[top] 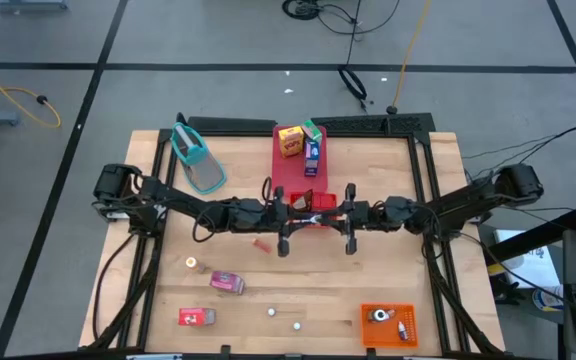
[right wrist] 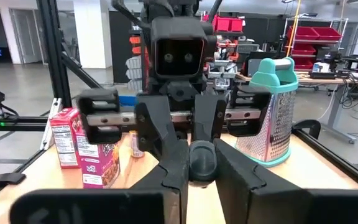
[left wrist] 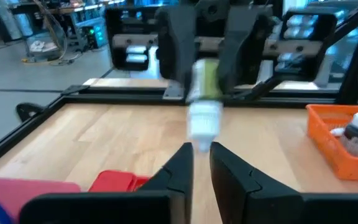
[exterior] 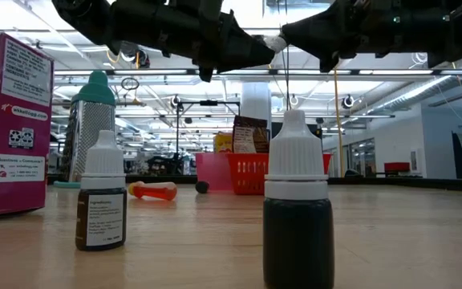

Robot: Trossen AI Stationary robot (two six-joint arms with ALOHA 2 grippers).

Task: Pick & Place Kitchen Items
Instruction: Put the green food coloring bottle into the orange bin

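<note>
A small bottle [left wrist: 202, 102] is gripped between both tools above the middle of the worktop [top: 368, 285]: the left tool [left wrist: 202, 163] is narrowed onto its white cap end, and the right tool [right wrist: 202, 163] is narrowed around its dark base, seen round between the fingers. In the high view the two tools meet over the near end of a red tray [top: 290, 165], the left tool [top: 306, 207] coming from the left edge and the right tool [top: 330, 212] from the right edge. At the tray's far end a yellow carton [top: 289, 141] and a blue carton [top: 312, 152] stand side by side. A grater [top: 197, 158] with a teal handle lies near the far left corner. A pink carton [top: 227, 283] and a red carton [top: 196, 317] lie toward the near left corner, with a small round piece [top: 191, 263] closer to the left edge. Two dropper bottles [exterior: 297, 210] stand at the near edge. An orange bin [top: 387, 324] sits in the near right corner. The stretch of worktop between the tools and the orange bin is open, as is the right side beyond the tray.
</note>
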